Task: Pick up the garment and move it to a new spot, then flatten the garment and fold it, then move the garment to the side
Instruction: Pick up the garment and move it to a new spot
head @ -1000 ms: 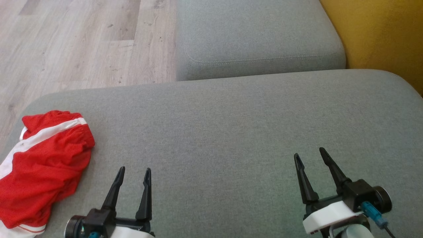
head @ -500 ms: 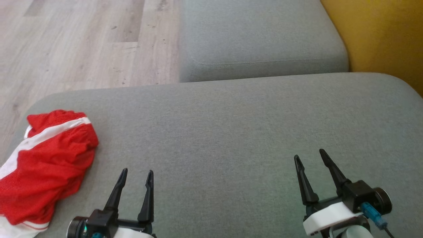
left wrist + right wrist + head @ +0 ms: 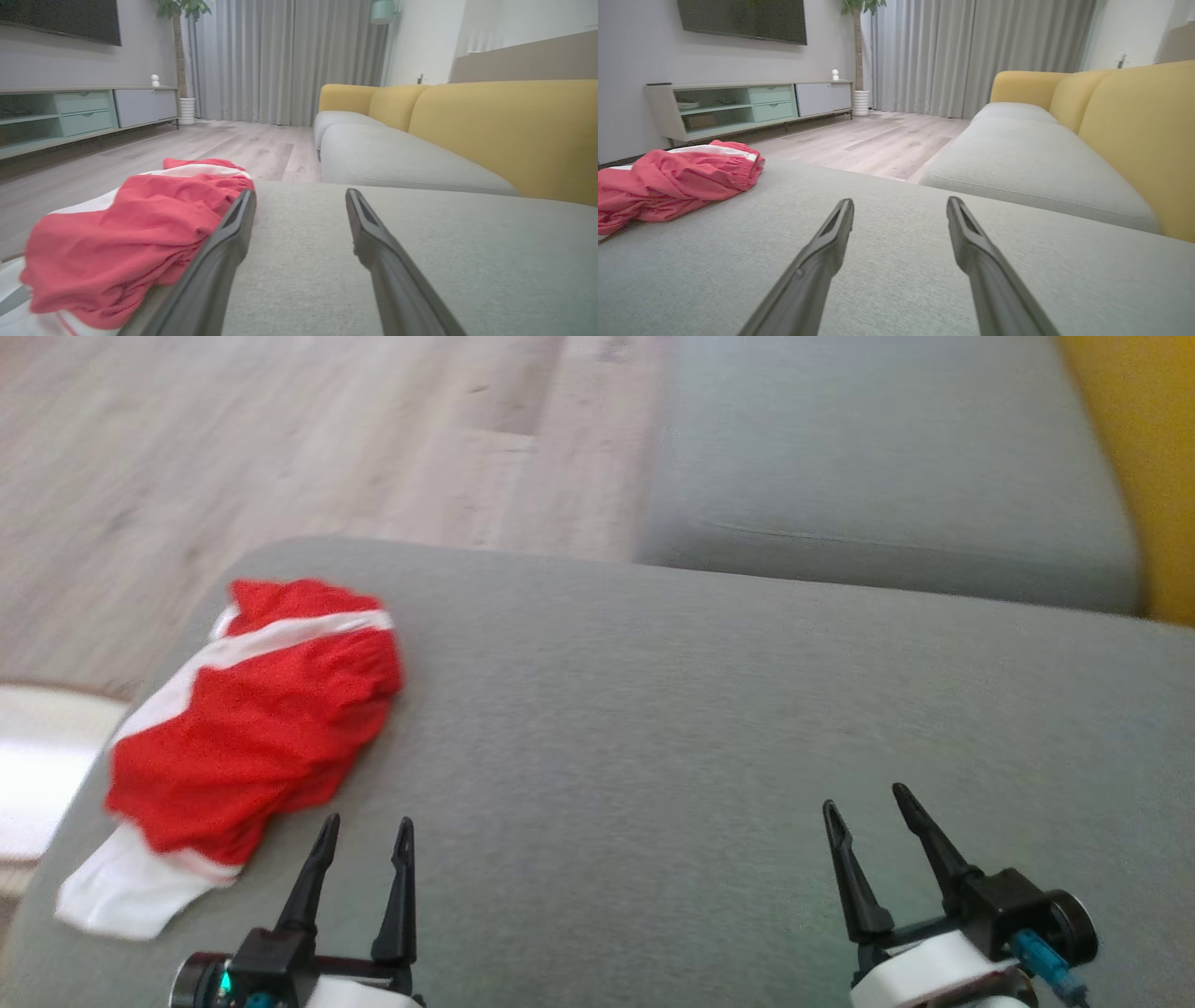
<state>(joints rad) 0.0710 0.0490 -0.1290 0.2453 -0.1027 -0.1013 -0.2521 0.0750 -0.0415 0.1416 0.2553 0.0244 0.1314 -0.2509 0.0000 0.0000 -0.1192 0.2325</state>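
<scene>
A crumpled red garment with white stripes lies at the left end of the grey cushion. My left gripper hovers open just to its right and nearer me, nothing between its fingers. In the left wrist view the garment bunches up beside the left finger, apart from it. My right gripper stands open over bare cushion at the lower right. The right wrist view has the garment far off to the left of my open right gripper.
A second grey seat cushion lies beyond, with a yellow backrest at the right. Wooden floor borders the cushion's far and left edges. A TV cabinet and curtains stand across the room.
The head camera has swung left, so the garment and cushion edge sit further right in the picture. Both grippers stay open and have moved a little.
</scene>
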